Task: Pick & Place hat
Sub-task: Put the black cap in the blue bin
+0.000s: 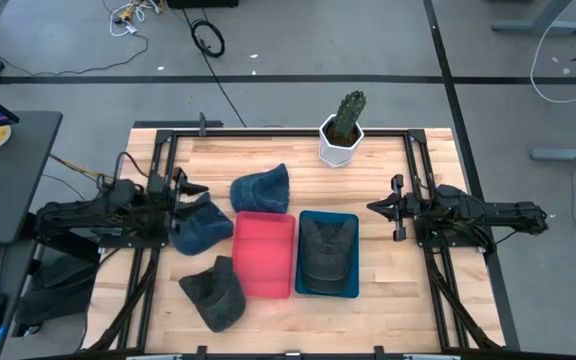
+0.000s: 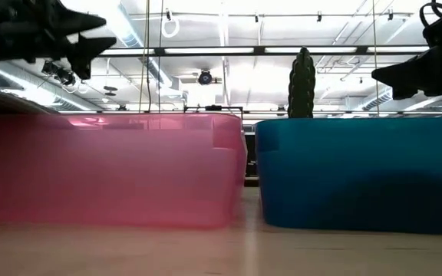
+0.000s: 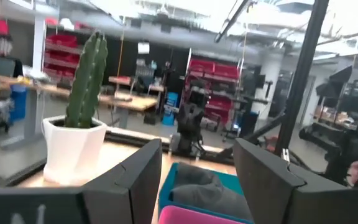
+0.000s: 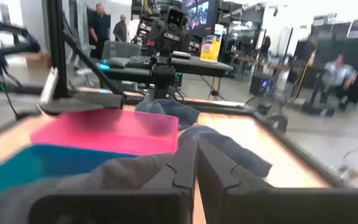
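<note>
Several hats lie on the wooden table: a blue one (image 1: pixel 261 190) near the middle, another blue one (image 1: pixel 202 226) just under my left gripper, and a dark grey one (image 1: pixel 216 292) near the front edge. A fourth, dark grey hat (image 1: pixel 328 248) lies inside the blue bin (image 1: pixel 303 285). The pink bin (image 1: pixel 265 253) beside it holds nothing. My left gripper (image 1: pixel 196 196) (image 3: pixel 197 149) hangs open above the table, left of the bins. My right gripper (image 1: pixel 380 207) (image 4: pixel 196 149) is shut and hovers right of the blue bin, pointing at it.
A cactus in a white pot (image 1: pixel 343 130) stands at the far edge, behind the bins. Black frame rails (image 1: pixel 163 160) run along the table's left, right and far sides. Bare wood (image 1: pixel 398 290) lies near the front right. People stand in the room beyond (image 4: pixel 98 28).
</note>
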Robot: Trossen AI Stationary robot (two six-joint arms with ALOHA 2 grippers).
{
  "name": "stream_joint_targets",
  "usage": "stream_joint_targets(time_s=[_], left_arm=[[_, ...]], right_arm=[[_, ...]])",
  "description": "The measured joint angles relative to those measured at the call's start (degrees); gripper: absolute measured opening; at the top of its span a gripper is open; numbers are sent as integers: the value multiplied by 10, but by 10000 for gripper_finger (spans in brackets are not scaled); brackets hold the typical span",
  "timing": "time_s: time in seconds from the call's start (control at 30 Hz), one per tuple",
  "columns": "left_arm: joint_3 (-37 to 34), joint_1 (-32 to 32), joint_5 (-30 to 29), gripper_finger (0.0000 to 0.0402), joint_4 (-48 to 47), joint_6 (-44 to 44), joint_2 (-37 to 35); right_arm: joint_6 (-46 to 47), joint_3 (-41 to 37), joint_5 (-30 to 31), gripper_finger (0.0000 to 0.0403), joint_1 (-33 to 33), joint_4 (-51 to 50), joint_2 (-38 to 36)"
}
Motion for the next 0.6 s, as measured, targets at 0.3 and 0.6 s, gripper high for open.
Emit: stream_joint_targets(time_s=[0.3, 0.6], left_arm=[[182, -24, 27, 198, -136, 41, 117], [441, -91, 72, 197, -334, 30, 286]], right_arm=[[140, 0, 0, 21, 0, 1, 0], [143, 0, 0, 21, 0, 1, 0]])
